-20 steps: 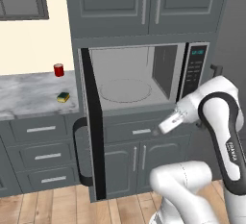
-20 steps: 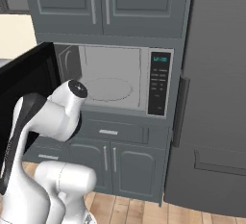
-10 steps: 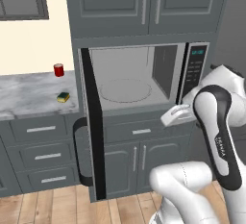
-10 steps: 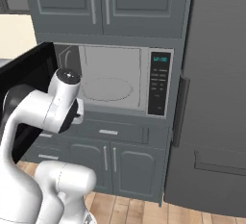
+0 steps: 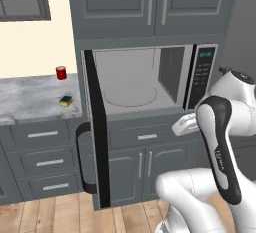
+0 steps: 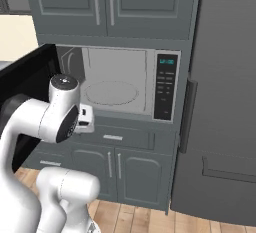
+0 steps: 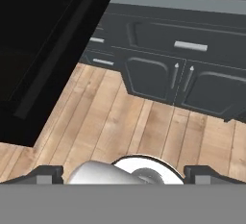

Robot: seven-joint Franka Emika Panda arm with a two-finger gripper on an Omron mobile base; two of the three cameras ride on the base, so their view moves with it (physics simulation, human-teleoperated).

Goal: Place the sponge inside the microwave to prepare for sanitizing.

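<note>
The sponge (image 5: 65, 100), yellow with a green top, lies on the marble counter (image 5: 30, 102) left of the microwave (image 5: 201, 75). The microwave's door (image 5: 96, 132) stands swung wide open to the left, baring the light interior and round turntable (image 5: 131, 93). My gripper (image 5: 179, 126) hangs below the oven's front right corner, far right of the sponge. In the right base view the gripper (image 6: 86, 118) sits just under the microwave (image 6: 165, 85) sill. The hand view looks down at the wooden floor, and the fingertips (image 7: 46, 172) stand wide apart, open, with nothing between them.
A small red can (image 5: 61, 72) stands at the back of the counter behind the sponge. Grey drawers and cabinet doors (image 5: 145, 159) fill the space under the oven. The open black door (image 7: 43, 40) juts out on the hand's left. A tall grey fridge (image 6: 225, 102) stands right of the oven.
The arm has folded back, its elbow shifting to the left. The hand has shifted slightly right and turned downward. The jaws have stayed wide open.
</note>
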